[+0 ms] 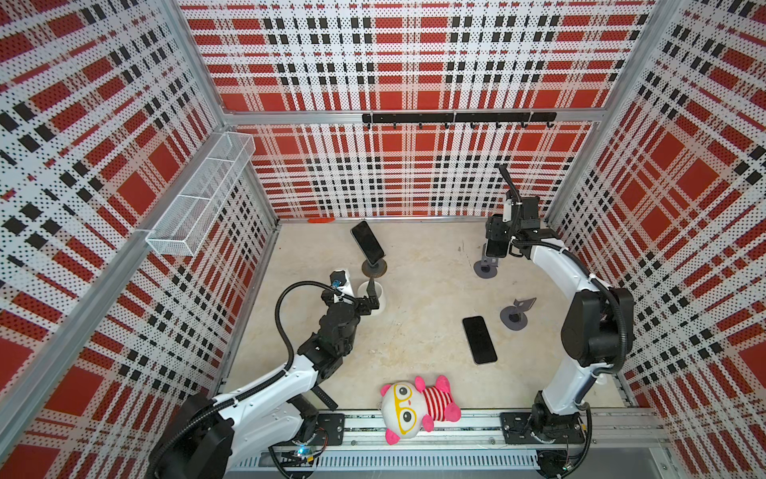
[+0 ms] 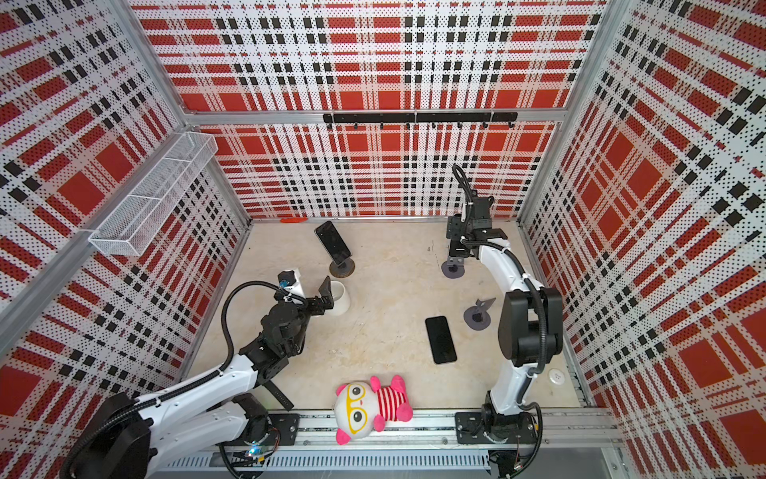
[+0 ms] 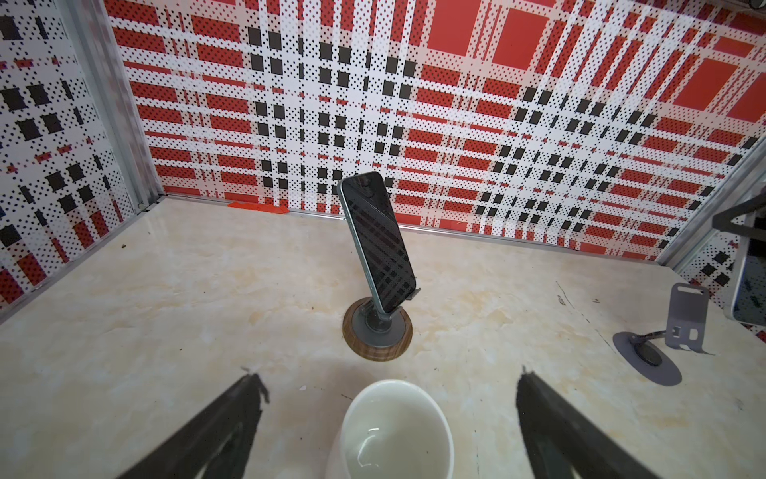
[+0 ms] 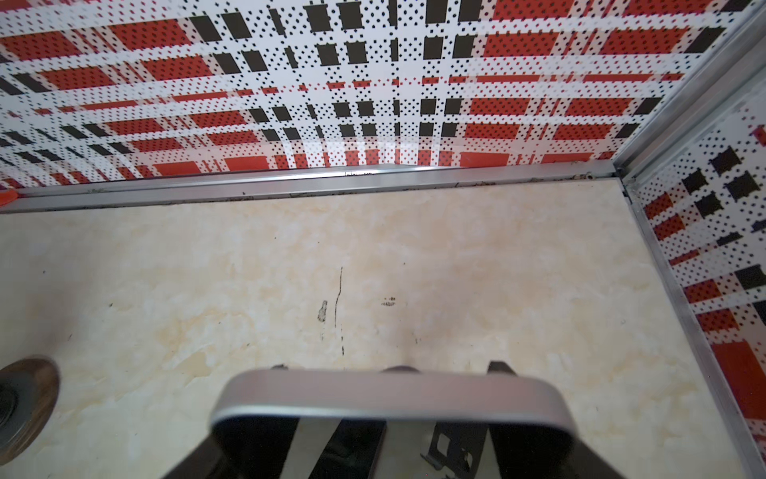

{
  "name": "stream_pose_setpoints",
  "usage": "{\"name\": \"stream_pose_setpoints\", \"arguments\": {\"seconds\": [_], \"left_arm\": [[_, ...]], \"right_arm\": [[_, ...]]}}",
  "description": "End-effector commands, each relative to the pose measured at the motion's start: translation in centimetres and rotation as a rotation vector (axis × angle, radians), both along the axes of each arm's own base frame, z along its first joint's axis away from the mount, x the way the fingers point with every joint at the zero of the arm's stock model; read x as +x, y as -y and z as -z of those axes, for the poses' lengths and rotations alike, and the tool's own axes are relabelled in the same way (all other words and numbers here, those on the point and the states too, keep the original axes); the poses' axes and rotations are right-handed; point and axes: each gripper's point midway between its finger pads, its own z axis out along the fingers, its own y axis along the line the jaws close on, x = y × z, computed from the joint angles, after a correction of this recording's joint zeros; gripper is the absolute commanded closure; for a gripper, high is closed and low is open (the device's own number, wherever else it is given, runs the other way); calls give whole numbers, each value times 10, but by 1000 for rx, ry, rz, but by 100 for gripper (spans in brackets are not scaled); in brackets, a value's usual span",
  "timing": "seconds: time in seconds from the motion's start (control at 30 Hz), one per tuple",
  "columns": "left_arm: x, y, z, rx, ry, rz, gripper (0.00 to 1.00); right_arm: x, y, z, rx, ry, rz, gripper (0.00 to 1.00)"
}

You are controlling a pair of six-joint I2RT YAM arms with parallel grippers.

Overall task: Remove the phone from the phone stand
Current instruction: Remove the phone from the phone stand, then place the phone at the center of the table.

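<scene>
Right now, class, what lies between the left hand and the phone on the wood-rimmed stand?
Left wrist view: the white cup stands at the left hand, between its open fingers; past it, bare table up to the stand and phone.

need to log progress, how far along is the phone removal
Done: one phone lies flat on the table beside an empty grey stand. In hand: the right gripper grips a second phone, seemingly just off the back grey stand. Left: the third phone sits on the wooden-base stand; the open left gripper is by a white cup.
</scene>
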Motion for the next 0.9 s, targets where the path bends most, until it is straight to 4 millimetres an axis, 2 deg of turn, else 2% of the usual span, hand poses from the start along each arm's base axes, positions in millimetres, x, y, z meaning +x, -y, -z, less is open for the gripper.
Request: {"name": "stream_pose_setpoints", "arguments": {"seconds": [0.0,0.17,0.3,0.6,0.73,0.87], "left_arm": [[-1,1,-8,-2,21,3,2],[0,7,-10,-11,20,25,2],[0,8,-11,-19,23,36,2],[0,12,-8,-25,14,50,2],[1,12,-8,-28,11,47,2],[1,13,-7,-29,9,50,2]], "right_arm": [[-15,6,-38,-39,101,-19,28],[-42,21,-42,64,122,-86,30],[-61,32,-43,52,129,-62,30],[-92,14,-20,135,70,-122,30],[-102,9,-11,119,36,-119,31],[-109,-4,-2,106,7,-136,31]]}}
